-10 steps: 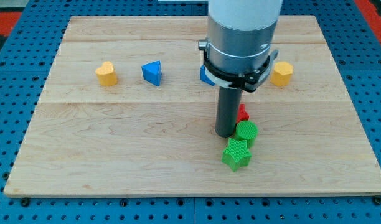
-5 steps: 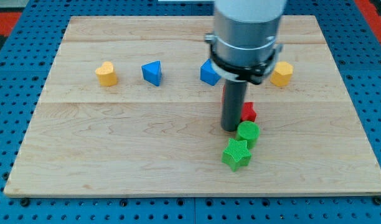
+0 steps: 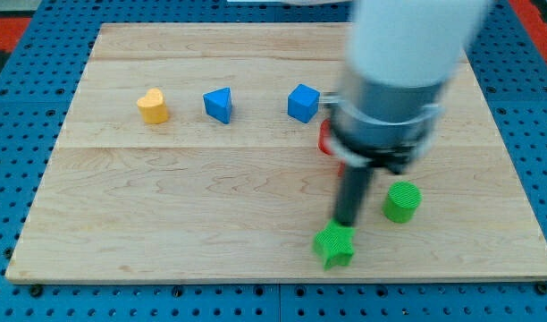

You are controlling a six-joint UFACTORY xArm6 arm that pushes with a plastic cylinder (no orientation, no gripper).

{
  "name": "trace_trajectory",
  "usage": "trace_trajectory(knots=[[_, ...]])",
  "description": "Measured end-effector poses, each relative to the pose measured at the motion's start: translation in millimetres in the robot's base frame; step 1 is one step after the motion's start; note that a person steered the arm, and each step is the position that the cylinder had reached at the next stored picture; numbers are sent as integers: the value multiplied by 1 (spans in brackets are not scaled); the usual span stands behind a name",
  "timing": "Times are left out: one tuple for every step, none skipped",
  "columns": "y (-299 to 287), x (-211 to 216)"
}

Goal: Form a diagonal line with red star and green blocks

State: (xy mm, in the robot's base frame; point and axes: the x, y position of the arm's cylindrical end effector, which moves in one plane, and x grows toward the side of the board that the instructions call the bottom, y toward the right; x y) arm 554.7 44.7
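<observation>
We have no hand to clench, only my tip (image 3: pixel 347 222), just above the green star (image 3: pixel 334 245) (apparently touching it). The green cylinder (image 3: pixel 402 202) sits up-right of that star; a red block (image 3: pixel 326 139) shows farther above, its shape hidden.

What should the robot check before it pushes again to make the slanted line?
1. My tip in view: ok, just above the green star, left of the green cylinder.
2. Green blocks close together: not ok, they sit apart.
3. Red star in view: cannot tell, only a red bit shows beside the arm.
4. Diagonal line formed: not ok.
5. Blue cube, blue wedge-like block and yellow heart out of the way: ok, up near the view's top.
</observation>
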Motion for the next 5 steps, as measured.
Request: trace_trajectory(knots=[[-77,7],[-94,38],[-29,46],[39,45],[79,45]])
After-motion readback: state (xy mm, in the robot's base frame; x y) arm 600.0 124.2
